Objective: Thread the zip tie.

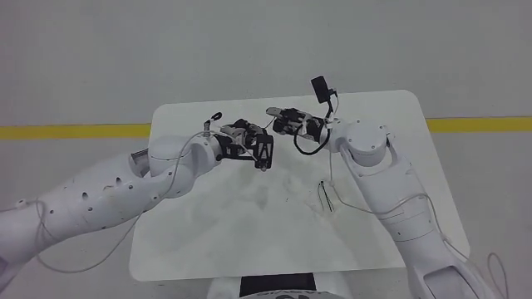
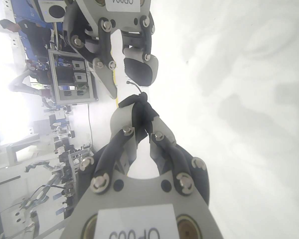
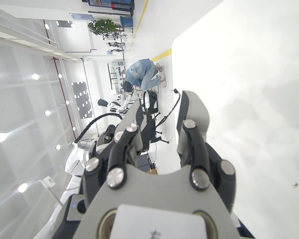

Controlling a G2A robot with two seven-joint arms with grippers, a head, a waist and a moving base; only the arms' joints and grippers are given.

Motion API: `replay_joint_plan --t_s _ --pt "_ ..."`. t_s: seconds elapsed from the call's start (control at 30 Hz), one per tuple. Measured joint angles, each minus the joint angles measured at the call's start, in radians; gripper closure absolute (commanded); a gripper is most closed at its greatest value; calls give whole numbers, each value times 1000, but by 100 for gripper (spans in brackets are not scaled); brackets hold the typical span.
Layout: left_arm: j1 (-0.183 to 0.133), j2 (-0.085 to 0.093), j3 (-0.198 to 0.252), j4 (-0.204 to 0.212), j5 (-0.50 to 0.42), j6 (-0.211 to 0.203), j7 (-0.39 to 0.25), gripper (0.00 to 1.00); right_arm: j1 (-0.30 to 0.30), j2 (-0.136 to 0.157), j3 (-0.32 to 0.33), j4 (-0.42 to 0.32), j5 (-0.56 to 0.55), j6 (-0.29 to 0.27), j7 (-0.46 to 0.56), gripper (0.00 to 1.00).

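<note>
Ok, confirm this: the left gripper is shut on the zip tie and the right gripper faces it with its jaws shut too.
One detail is wrong: the jaws of the right gripper stand open, not shut, as the right wrist view shows. The rest holds: the left gripper is shut on the zip tie, and the right gripper faces it.
</note>
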Motion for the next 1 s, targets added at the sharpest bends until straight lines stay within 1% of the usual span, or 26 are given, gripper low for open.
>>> replay_joint_plan --t_s 0.13,0.27,0.33,0.37,0.53,0.6,0.63,0.7,0.83,0.93,1.0 --pt "5 6 0 3 0 14 20 100 -9 4 6 -14 -3 0 -7 0" --pt "21 17 -1 18 0 51 71 100 -22 10 16 -22 -12 0 -17 0" --pt "35 24 -8 28 -3 68 102 100 -27 13 23 -24 -17 0 -21 0" --pt "45 29 -17 34 -15 76 125 100 -30 15 27 -26 -21 0 -25 0" --pt "81 54 -67 57 -105 93 203 100 -47 23 56 -30 -28 0 -37 0" --pt "101 65 -90 65 -153 105 249 100 -56 27 71 -31 -25 0 -39 0" --pt "114 72 -104 73 -188 108 283 100 -61 29 78 -32 -24 0 -41 0" --pt "130 83 -122 86 -230 102 329 100 -68 32 88 -35 -21 0 -45 0" --pt "162 102 -159 113 -313 66 437 100 -82 35 103 -41 -6 0 -56 0" --pt "184 114 -188 150 -377 12 548 100 -82 35 103 -41 -6 0 -56 0" --pt "196 119 -200 169 -404 -26 611 100 -81 35 103 -41 -6 0 -56 0"
